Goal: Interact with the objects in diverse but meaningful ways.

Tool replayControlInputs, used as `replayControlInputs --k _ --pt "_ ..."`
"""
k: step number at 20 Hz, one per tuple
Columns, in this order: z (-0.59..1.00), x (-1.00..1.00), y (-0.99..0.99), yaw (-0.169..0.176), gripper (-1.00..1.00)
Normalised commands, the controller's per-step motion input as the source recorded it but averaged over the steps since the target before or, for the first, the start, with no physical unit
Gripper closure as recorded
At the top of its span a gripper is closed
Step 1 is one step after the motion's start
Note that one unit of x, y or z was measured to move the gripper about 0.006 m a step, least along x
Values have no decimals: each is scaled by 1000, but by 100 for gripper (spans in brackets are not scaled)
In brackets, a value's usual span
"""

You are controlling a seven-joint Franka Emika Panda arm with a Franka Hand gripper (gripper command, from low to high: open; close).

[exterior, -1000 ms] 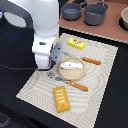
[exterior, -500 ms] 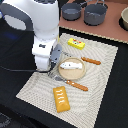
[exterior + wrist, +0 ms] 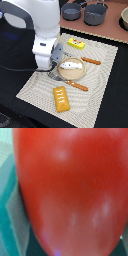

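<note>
— One red tomato (image 3: 65,188) fills the wrist view, very close; where is the gripper (image 3: 49,54)?
— It is seen low over the woven mat (image 3: 102,80), beside the white fish (image 3: 70,64) on its plate (image 3: 71,75). Its opening cannot be judged.

Wrist view: tomato (image 3: 70,188) fills frame, blurred, cut off at top and right. Exterior: end effector (image 3: 54,66) mostly hidden behind arm; jaws unreadable. Bowl (image 3: 124,19) cropped at edge.
</note>
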Motion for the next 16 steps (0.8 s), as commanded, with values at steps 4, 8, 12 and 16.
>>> replayControlInputs --k 4,8,12,16 --pt "982 906 536 4 100" --pt "736 999 388 0 100" --pt "330 996 114 -3 100" --pt "112 999 48 -1 100"
